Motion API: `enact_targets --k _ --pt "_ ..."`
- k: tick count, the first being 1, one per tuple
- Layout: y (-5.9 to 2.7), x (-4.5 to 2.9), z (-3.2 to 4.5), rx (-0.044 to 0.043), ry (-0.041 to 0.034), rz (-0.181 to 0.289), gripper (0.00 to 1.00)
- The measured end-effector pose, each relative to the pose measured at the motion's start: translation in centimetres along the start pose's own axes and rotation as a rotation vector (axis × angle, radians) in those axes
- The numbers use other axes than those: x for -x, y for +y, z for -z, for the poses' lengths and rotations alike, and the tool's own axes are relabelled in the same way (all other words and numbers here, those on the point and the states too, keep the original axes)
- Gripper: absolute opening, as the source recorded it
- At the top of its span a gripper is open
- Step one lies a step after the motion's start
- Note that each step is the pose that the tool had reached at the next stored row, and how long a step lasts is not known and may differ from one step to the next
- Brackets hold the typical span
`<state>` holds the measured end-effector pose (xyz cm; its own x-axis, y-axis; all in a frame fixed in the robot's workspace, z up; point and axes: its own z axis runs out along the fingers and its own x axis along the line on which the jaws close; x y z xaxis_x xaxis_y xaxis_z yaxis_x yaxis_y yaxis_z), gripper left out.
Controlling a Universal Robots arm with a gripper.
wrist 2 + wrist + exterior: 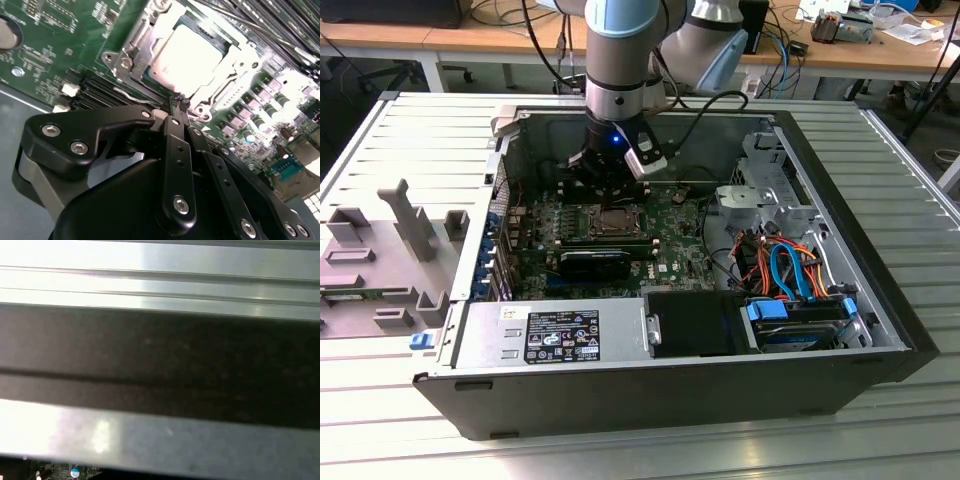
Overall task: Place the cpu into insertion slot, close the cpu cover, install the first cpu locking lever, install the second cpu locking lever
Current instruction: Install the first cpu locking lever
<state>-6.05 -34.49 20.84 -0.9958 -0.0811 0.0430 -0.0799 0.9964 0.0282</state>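
cpu (pixel 192 52): seated flat in the insertion slot (pixel 592 222), dull silver top facing up out of the open computer case (pixel 620 395). Square, so no long axis. In the exterior view its edges run roughly along the case walls.

cpu cover (pixel 222 85): thin bright metal frame lying down around the chip, which shows through the square cut-out.

Gripper (pixel 178 104): black fingers drawn together, tips at the socket's near edge, just beside the cover frame. Cannot tell whether they pinch anything. A thin bright wire rod (pixel 131 93) lies along that edge, near the tips.

Second wrist view gives the close detail: glossy black finger links with silver screw heads, and the green motherboard (pixel 50 40) with fine traces and small parts.

Exterior view gives the setting: arm coming straight down, gripper (pixel 602 195) over the socket near the middle of the board. The case lies on a ribbed aluminium table (pixel 420 130), with orange and blue cables (pixel 790 265) toward the exterior view's right.

First wrist view shows the ribbed table (pixel 160 285), a dark case wall (pixel 160 350) and a sliver of green board (pixel 75 472).
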Motion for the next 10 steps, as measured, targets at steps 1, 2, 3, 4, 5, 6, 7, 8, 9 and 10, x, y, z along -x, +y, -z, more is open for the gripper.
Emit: enact_targets --k 1,2,3,4,5,6,7,8,9,10 --pt "-0.03 0.38 0.02 -0.001 0.0006 0.0 0.11" --pt "-0.06 0.72 0.03 -0.0017 0.0014 0.001 0.11" --pt "-0.08 0.98 0.04 -0.002 0.002 0.001 0.11" --pt "-0.1 1.29 0.06 -0.0027 0.0029 0.002 0.11" --pt "-0.12 1.5 0.07 -0.003 0.0036 0.002 0.11" --pt "-0.12 1.77 0.07 -0.0031 0.004 0.002 0.11" --pt "-0.13 2.0 0.08 -0.0031 0.0043 0.002 0.11" --pt "-0.14 2.28 0.09 -0.0032 0.0049 0.002 0.11" --pt "-0.15 2.52 0.1 -0.0033 0.0054 0.002 0.11" --pt "-0.16 2.72 0.09 -0.0034 0.0058 0.002 0.11"
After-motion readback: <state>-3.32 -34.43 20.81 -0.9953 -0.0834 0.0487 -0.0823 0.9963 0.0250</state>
